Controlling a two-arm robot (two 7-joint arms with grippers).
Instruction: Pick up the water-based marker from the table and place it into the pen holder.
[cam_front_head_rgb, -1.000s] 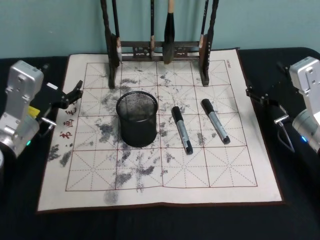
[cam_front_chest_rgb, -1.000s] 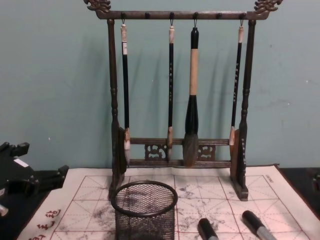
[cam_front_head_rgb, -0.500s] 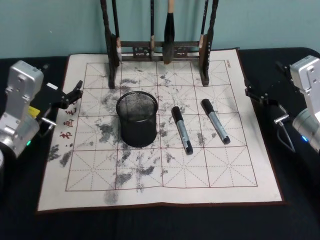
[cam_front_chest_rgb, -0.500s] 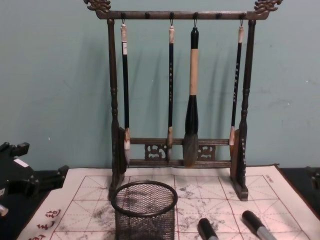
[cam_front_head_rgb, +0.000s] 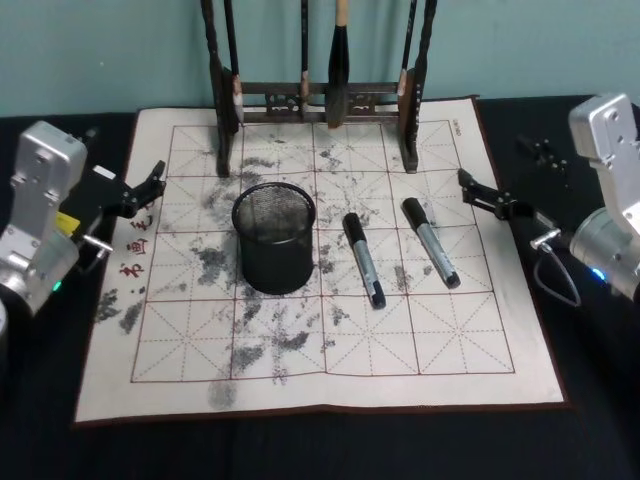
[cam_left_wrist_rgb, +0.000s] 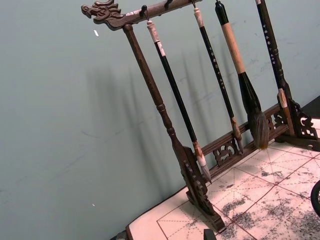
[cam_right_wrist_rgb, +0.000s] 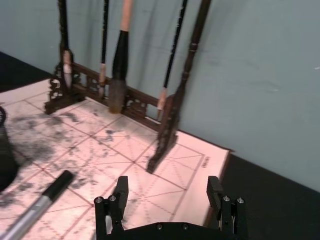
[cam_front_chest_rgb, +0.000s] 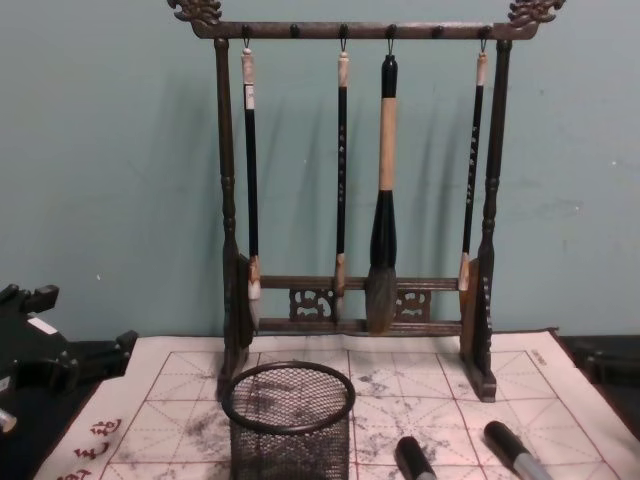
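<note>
**Fig. — Right gripper vs. nearer marker, pre-grasp**

Head view. Two look-alike markers (grey barrel, black cap) lie flat on the ink-stained mat (cam_front_head_rgb: 480, 330), both on the R side of the pen holder (cam_front_head_rgb: 274, 237). Which one is the water-based type can't be told.

- **Marker A** (cam_front_head_rgb: 431, 242) is the R-hand one and is closer to the R arm.
- **Marker B** (cam_front_head_rgb: 363, 258) lies between A and the holder, near the holder but not touching it.
- **Long axes:** approx. parallel. The cap ends point away toward the brush rack (cam_front_head_rgb: 320, 100), and the barrels run back toward the robot, slanting slightly R.
- **Right gripper** (cam_front_head_rgb: 515, 175) hovers at the mat's R edge w/ its jaws spread wide and nothing held (cf. R wrist view).
- **Left gripper** (cam_front_head_rgb: 120, 165) sits parked at the mat's L edge, beyond the holder from both markers. It is also open and empty.

Key relation: marker A lies to the L of the right gripper and a little nearer the robot. The R arm is thus the likely picker. Its jaws would prob. need to straddle the barrel crosswise.
</note>
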